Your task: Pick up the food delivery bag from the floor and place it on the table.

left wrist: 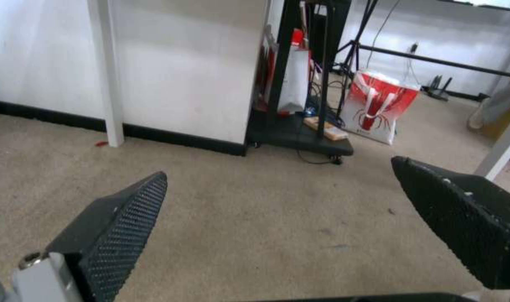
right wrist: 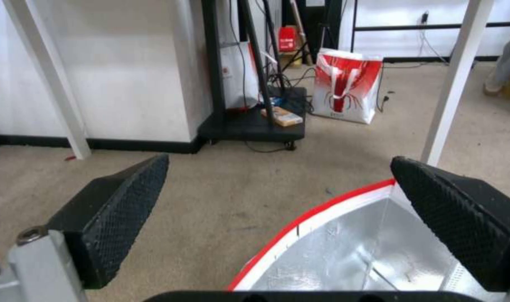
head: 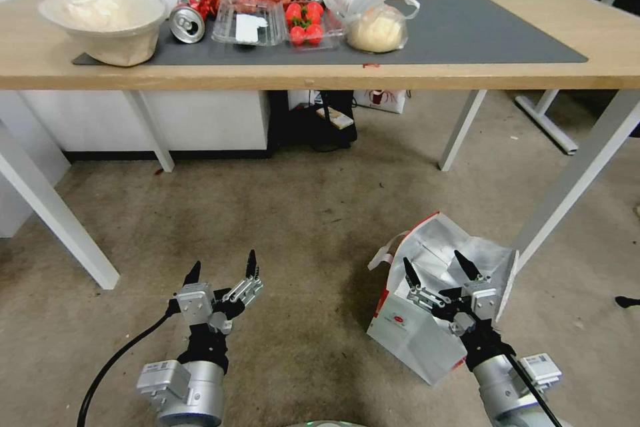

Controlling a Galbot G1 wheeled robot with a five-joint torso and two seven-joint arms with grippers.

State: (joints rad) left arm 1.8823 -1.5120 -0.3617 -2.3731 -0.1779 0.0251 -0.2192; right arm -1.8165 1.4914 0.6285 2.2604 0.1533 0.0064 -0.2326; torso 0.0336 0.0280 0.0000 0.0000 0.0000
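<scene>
Left gripper [head: 222, 269] hovers low over bare carpet [head: 300, 227], fingers spread wide, holding nothing. Right gripper [head: 440, 271] hangs above the open mouth of the food delivery bag [head: 407, 327], fingers wide apart, gripping nothing. Bag stands on the carpet beside a leg of the table [head: 467, 73].

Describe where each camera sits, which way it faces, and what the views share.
Head view: high, looking forward and down at table, floor and food delivery bag; both arms show, left gripper and right gripper open.
Left wrist view: low over carpet, facing under the table; own fingers.
Right wrist view: over the bag's foil mouth; own fingers.
Wrist views share a red-and-white bag.
</scene>
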